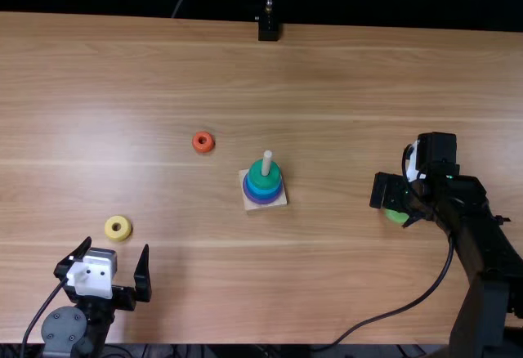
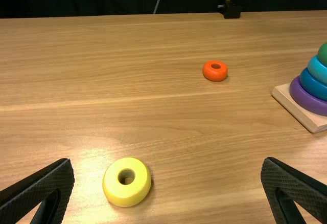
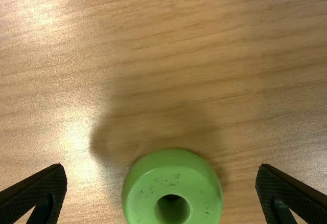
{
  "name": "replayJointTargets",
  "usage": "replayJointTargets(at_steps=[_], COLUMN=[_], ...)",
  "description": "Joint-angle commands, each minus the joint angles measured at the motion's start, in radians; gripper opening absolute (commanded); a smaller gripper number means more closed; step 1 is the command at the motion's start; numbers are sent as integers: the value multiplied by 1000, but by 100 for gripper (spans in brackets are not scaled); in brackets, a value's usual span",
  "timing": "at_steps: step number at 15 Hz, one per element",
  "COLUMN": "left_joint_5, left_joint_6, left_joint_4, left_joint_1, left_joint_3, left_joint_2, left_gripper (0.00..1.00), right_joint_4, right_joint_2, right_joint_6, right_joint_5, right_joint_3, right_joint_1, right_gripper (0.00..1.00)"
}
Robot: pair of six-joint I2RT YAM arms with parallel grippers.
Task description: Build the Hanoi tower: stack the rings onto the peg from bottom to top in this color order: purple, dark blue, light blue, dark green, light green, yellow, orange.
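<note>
Left gripper (image 1: 117, 245) open, near thick yellow ring (image 2: 112, 183). Right gripper (image 1: 391, 209) open over glossy light green ring (image 3: 148, 183). Purple (image 2: 302, 98), dark blue (image 2: 311, 85), light blue (image 2: 317, 71), dark green (image 2: 323, 55) rings stacked on pale wooden peg (image 1: 267, 161). Small orange ring (image 2: 215, 74) on table (image 2: 153, 121), apart from stack.

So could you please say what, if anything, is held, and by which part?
Nothing; the left gripper is open, the right gripper open over the light green ring.
</note>
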Motion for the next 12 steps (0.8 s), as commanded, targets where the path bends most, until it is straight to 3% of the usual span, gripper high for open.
replayJointTargets(at_steps=[1, 10, 11, 12], left_joint_5=[21, 21, 21, 21], left_joint_6=[15, 15, 15, 15], left_joint_4=[-74, -74, -74, -74], left_joint_1=[6, 6, 6, 6], left_joint_3=[-108, -108, -108, -108], left_joint_2=[-15, -15, -15, -15], left_gripper=[100, 100, 100, 100], right_joint_4=[0, 2, 0, -2], right_joint_2=[23, 54, 55, 55], right_joint_6=[12, 12, 12, 12], right_joint_5=[-8, -4, -2, -2], right_joint_3=[-25, -27, -33, -41], right_joint_1=[-13, -13, -13, -13], right_gripper=[100, 100, 88, 54])
